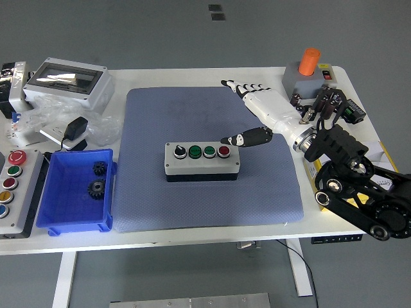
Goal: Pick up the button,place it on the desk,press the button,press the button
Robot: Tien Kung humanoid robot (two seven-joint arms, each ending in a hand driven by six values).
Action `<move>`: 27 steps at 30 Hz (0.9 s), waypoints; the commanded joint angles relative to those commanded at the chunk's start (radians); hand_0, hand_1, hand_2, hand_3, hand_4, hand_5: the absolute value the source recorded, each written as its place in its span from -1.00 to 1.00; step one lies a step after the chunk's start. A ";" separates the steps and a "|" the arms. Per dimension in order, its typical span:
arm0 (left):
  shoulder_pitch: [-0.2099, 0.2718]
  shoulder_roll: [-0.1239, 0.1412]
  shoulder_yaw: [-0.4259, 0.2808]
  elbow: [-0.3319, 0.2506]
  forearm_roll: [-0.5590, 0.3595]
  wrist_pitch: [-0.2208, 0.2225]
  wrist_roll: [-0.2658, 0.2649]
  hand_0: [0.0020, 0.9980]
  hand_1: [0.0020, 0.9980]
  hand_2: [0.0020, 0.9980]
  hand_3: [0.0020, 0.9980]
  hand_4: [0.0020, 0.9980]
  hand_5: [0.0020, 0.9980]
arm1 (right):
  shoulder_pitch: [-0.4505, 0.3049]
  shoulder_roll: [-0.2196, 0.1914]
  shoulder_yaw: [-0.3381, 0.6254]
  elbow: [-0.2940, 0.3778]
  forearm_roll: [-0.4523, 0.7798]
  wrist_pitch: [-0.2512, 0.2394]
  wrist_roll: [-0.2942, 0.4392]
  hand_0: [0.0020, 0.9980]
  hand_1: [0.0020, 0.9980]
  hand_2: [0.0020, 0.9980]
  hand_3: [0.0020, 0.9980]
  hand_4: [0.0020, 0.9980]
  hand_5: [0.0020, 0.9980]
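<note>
The button box [202, 160], grey with one black, two green and one red cap, lies flat on the blue mat [209, 192], just below and left of the right hand [253, 112]. No lettering on it is legible. The hand hangs above the mat with fingers spread wide, holding nothing, its thumb tip near the red cap. Open mat surrounds the box. A blue bin [77, 192] with gears sits far left of the hand; a grey unit with an orange knob [310, 74] stands to its right.

Blue plastic bin [48, 212] holding two dark gears [97, 178] at left, grey clear-lidded enclosure [67, 80] far-left, black power adapter [76, 128] on crumpled clear plastic bags [103, 128], multi-button control panel [11, 186] at left edge, orange-capped grey box [308, 76] far-right.
</note>
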 joint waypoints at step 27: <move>-0.002 0.000 -0.009 0.000 0.013 0.001 0.001 0.46 0.47 0.21 0.26 0.01 -0.32 | 0.066 -0.004 -0.141 0.119 0.098 0.326 -0.151 -0.33 -0.37 -0.54 0.75 -0.46 -1.00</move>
